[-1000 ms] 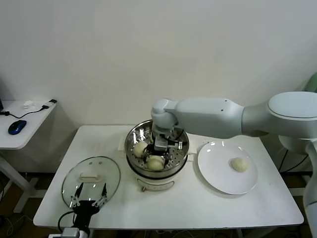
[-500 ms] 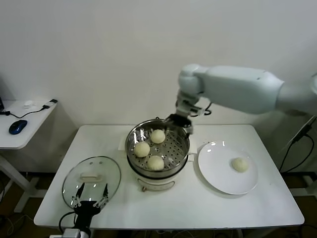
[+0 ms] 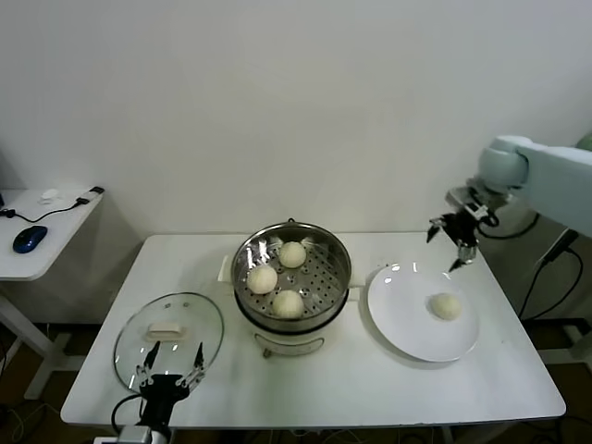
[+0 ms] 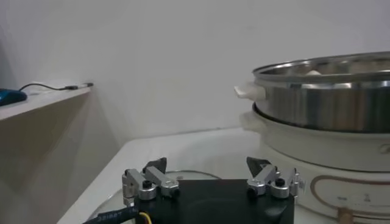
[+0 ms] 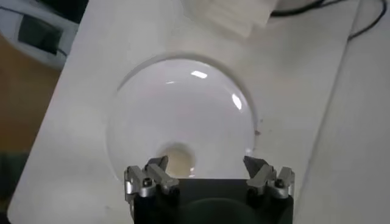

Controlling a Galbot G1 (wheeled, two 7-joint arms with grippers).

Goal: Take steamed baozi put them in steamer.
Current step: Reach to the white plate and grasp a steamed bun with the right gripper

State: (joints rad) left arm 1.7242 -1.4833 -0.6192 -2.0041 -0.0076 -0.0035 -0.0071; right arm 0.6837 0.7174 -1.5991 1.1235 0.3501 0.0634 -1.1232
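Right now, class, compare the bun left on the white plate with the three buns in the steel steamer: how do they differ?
The bun on the plate lies alone on a flat white plate; the three buns in the steamer sit together on a perforated steel tray, ringed by the steamer wall. The right gripper, jaws open, hovers near the plate's far edge, away from the steamer. All four are alike: small, round, cream-white.
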